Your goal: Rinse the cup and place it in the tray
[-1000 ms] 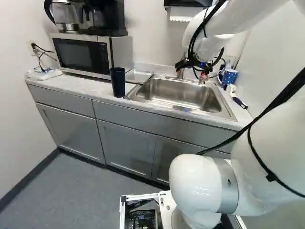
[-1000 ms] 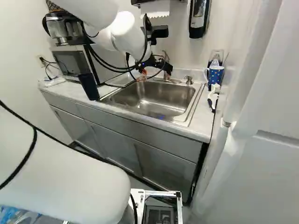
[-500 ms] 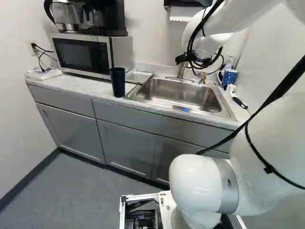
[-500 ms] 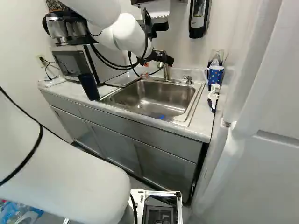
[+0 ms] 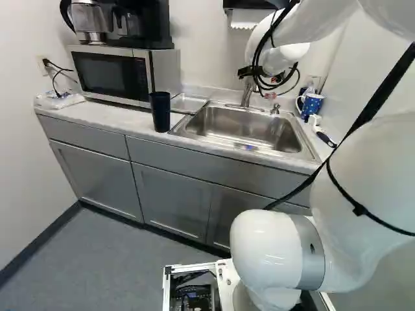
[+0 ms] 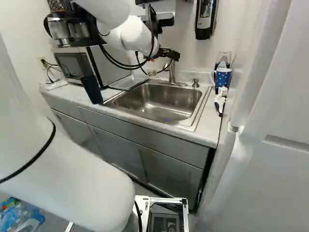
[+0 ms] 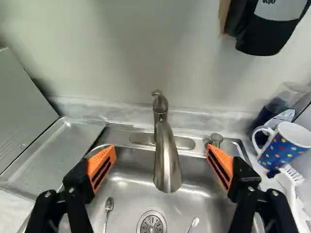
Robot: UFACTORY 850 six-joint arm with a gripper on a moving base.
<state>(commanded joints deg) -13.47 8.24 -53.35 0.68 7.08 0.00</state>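
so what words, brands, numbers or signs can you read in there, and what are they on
Nothing reads clearly enough to quote.
Wall dispenser: dark print on its pale label, cut off, not readable.
Microwave: any marks on its control panel are too small.
Coffee maker: no print that I can make out.

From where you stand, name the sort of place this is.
Likely a small office kitchenette or break-room corner: a steel sink with a faucet, a microwave with a coffee maker on top.
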